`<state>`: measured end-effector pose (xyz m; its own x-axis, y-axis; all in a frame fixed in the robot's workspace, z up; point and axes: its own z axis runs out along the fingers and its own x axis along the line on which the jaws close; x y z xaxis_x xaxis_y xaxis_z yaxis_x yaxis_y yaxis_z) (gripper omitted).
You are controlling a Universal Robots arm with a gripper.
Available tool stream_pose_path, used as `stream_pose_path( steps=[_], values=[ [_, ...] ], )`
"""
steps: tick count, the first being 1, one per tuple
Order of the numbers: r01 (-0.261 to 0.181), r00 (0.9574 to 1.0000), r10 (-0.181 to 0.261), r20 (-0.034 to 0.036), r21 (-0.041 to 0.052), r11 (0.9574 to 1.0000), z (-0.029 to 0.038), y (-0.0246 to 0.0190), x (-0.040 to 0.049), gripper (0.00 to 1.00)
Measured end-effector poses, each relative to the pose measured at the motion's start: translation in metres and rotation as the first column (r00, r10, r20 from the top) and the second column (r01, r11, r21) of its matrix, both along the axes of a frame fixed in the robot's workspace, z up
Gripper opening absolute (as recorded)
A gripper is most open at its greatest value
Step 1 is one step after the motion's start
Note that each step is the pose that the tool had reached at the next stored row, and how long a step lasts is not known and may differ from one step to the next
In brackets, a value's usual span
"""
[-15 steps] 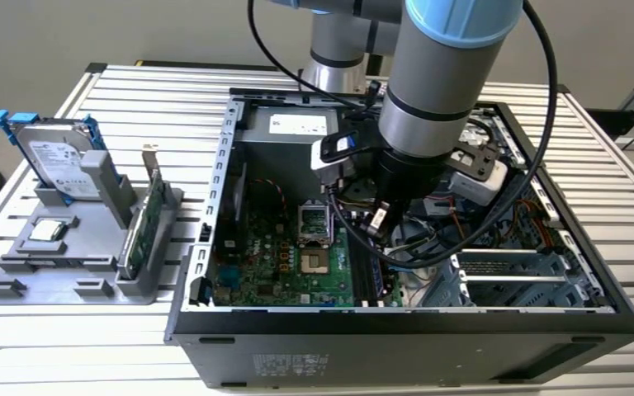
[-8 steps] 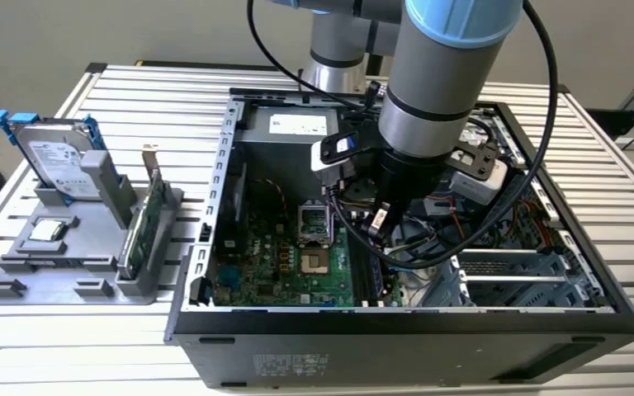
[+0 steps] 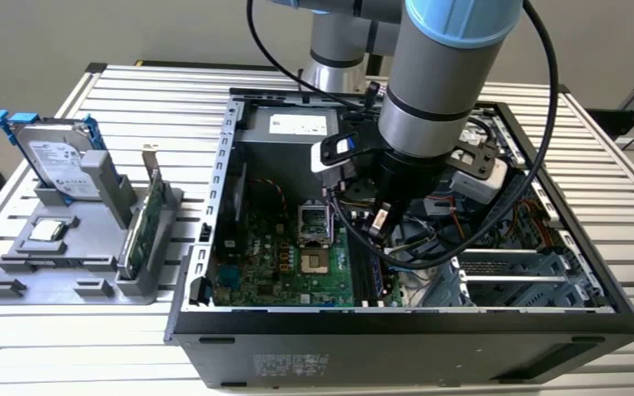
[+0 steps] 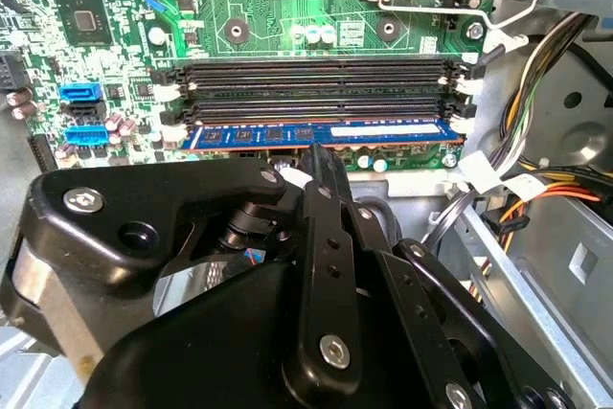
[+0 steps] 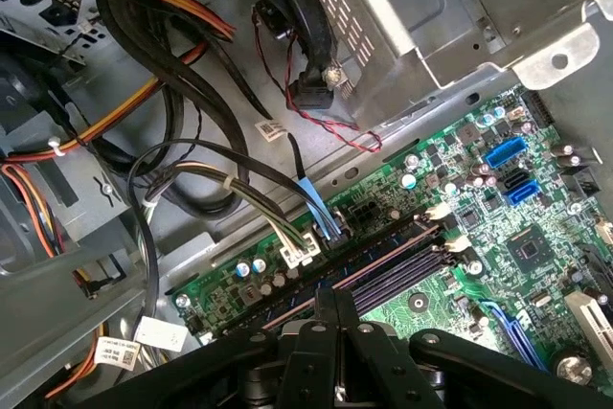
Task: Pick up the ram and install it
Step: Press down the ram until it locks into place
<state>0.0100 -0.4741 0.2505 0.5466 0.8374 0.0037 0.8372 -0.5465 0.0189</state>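
Apparently, stage: late; the ram (image 4: 321, 133) sits lengthwise in the memory slot nearest the case edge, beside three bare slots (image 4: 316, 88), judged seated or close to it.
Gripper: the gripper (image 4: 318, 155) is low in the computer case (image 3: 405, 326), its tips right at the ram's edge; apart or together, cannot tell.
Left to do: latches not clearly readable; seating unconfirmed.
Around: motherboard (image 3: 284, 264), empty processor socket (image 3: 314, 223), cable bundle (image 5: 172, 74).
Outside the case: hard drive (image 3: 59, 157) and green card (image 3: 141, 227) on the grey stand (image 3: 47, 276).
Obstacles: cables crowd the slot end.
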Motion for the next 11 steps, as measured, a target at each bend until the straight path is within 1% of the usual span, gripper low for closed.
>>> stream_pose_path(
  steps=[11],
  values=[
    [-0.010,1.0000,0.010,0.0000,0.0000,1.0000,0.0000,0.0000,0.0000,0.00]
  ],
)
